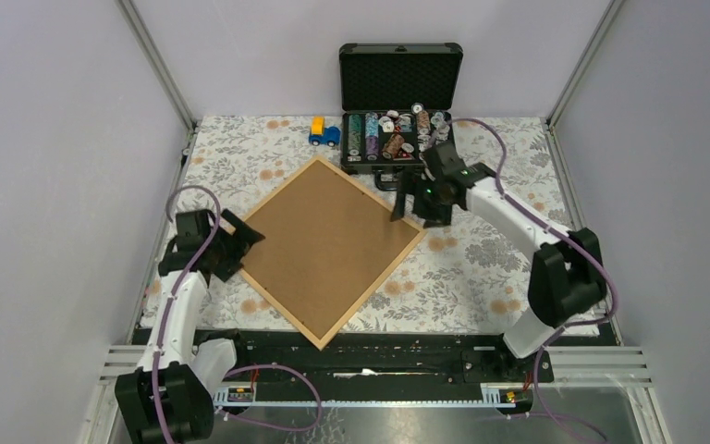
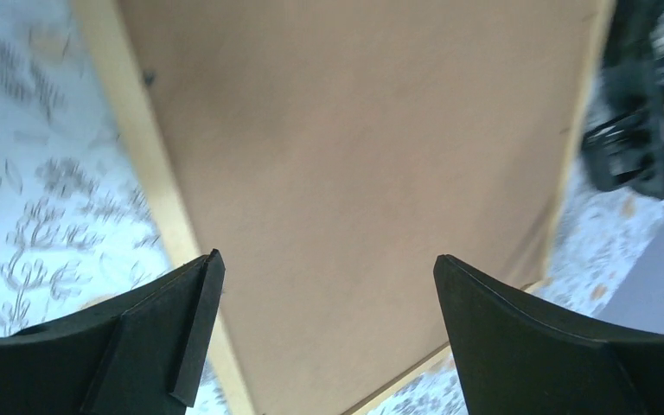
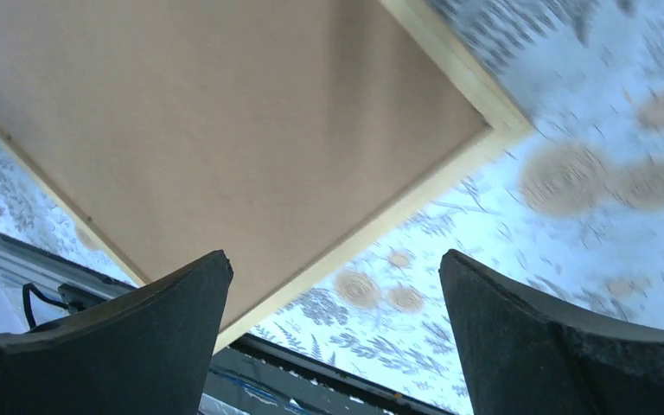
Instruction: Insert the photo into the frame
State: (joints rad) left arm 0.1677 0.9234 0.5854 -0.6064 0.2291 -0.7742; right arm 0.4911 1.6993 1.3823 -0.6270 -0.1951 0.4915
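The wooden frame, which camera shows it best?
The top external view: nearly the whole outline of the frame shows, lying flat with the brown backing board inside. The left wrist view shows only one corner and parts of three rails; the right wrist view shows one corner and parts of three rails.

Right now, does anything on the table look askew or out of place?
The frame lies cornerwise to the table edges, brown backing up; no photo is in view. In the open black case, the chips in its middle look tumbled.
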